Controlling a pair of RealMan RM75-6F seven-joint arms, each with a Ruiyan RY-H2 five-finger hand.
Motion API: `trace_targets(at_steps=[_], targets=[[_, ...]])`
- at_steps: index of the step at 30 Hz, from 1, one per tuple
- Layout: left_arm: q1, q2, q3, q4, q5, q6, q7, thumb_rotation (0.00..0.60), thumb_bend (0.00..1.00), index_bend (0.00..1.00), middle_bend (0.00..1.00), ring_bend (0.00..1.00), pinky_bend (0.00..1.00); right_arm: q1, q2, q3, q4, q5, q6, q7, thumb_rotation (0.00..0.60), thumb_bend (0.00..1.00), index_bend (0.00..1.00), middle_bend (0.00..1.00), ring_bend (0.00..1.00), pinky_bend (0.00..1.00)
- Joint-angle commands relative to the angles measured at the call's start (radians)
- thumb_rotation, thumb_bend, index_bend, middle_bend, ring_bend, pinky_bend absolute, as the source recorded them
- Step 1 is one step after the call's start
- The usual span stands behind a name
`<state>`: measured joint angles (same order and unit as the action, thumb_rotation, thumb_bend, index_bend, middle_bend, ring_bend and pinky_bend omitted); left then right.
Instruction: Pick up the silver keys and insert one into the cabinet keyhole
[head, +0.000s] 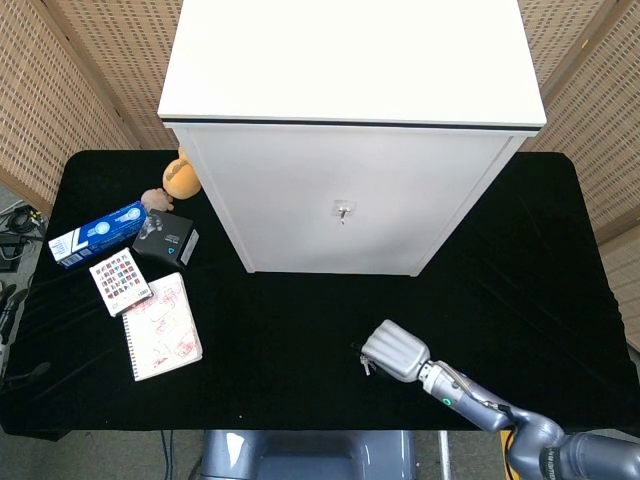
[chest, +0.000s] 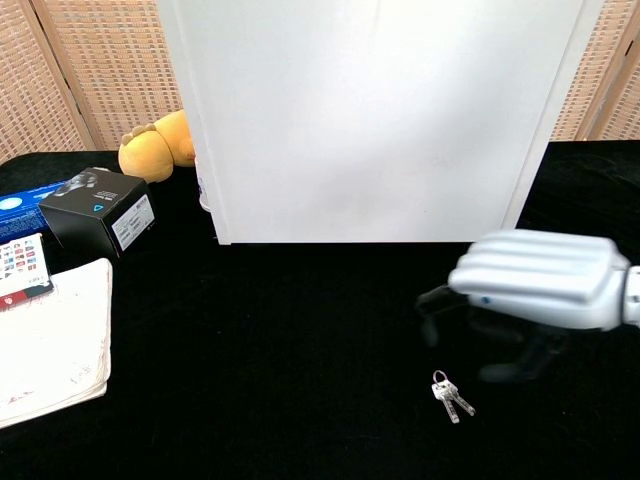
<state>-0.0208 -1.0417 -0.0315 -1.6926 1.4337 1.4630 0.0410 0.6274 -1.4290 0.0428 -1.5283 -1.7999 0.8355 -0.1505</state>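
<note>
The keys (chest: 452, 397) lie flat on the black table (head: 300, 320) in front of the white cabinet (head: 345, 200), which has a small hook stuck mid-door with nothing hanging from it; the right hand (chest: 535, 280) hangs just above and behind the keys, palm down, fingers (chest: 435, 300) curled downward and apart with nothing in them, not touching the keys. In the head view the hand (head: 396, 351) covers most of the keys (head: 365, 366); the left hand's fingers show at the left edge. At the left lie a notebook (head: 162, 326), a card (head: 120, 281), a black box (head: 167, 240), a blue box (head: 97, 233) and a plush toy (head: 180, 178).
</note>
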Motion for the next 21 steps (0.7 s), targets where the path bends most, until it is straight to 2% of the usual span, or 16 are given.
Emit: trace_targets(at_steps=[1,10,21], targets=[[-0.006,-0.002,-0.004,0.004,-0.014,-0.011,0.003,0.6,0.0,0.0,0.0,0.0,0.0,0.04,-0.071,0.015,0.045,0.047,-0.061,-0.044,0.6,0.47,0.45,0.88,0.9,1.0],[-0.014,-0.008,-0.008,0.01,-0.034,-0.027,0.012,0.6,0.0,0.0,0.0,0.0,0.0,0.088,-0.169,0.027,0.123,0.145,-0.158,-0.167,0.6,0.5,0.46,0.88,0.9,1.0],[-0.014,-0.01,-0.004,0.007,-0.031,-0.024,0.016,0.6,0.0,0.0,0.0,0.0,0.0,0.095,-0.187,0.029,0.135,0.288,-0.199,-0.311,0.6,0.5,0.48,0.88,0.9,1.0]])
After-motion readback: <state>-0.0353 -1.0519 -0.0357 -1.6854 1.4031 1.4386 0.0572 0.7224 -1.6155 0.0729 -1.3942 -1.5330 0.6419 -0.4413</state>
